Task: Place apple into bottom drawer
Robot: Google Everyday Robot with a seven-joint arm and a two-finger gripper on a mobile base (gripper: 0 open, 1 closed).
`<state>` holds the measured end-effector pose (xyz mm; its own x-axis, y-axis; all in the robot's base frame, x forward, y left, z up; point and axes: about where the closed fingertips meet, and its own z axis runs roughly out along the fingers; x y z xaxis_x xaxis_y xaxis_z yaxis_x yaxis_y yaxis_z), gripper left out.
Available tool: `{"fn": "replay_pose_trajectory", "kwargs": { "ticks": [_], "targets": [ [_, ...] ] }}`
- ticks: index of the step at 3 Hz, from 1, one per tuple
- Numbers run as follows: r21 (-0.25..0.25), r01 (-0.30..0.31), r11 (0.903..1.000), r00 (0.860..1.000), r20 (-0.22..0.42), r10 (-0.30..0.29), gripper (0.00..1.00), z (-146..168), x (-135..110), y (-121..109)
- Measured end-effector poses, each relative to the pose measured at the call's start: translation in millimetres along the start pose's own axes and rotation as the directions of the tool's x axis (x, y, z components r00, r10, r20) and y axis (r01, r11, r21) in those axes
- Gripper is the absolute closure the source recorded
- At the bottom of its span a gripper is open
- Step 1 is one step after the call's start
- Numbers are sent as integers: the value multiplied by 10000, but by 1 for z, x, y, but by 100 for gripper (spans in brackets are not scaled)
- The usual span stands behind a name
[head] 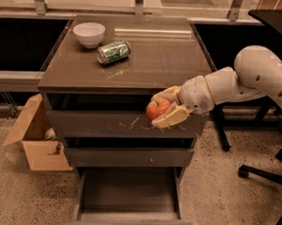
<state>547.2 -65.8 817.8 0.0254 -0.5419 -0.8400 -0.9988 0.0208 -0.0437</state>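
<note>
The pincer (162, 110) hangs in front of the cabinet (125, 146), just below the front edge of its top surface (157, 63) and toward its right side. Its two pale fingers (171, 118) are pinching the apple (156, 109), one above and one below. The red-orange apple is off the surface, level with the cabinet's scratched top drawer front (107, 125), with its stem end up.

The bottom drawer (128, 193) is pulled out at the cabinet's foot, directly below and well apart from the apple.

A green-and-silver can (113, 51) lies on its side at the cabinet top's back left, near a white bowl (88, 34). The can's lettering cannot be read. A cardboard box (34, 140) sits on the floor left of the cabinet.
</note>
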Motion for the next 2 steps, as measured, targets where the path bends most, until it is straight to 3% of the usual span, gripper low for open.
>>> {"fn": "replay_pose_trajectory", "kwargs": {
  "ticks": [1,2],
  "targets": [
    [-326,44,9995,9995,-325,-54,100,11,5,4],
    [-774,-701,9945,9910,-1193,605,100,26,91,26]
  ]
}}
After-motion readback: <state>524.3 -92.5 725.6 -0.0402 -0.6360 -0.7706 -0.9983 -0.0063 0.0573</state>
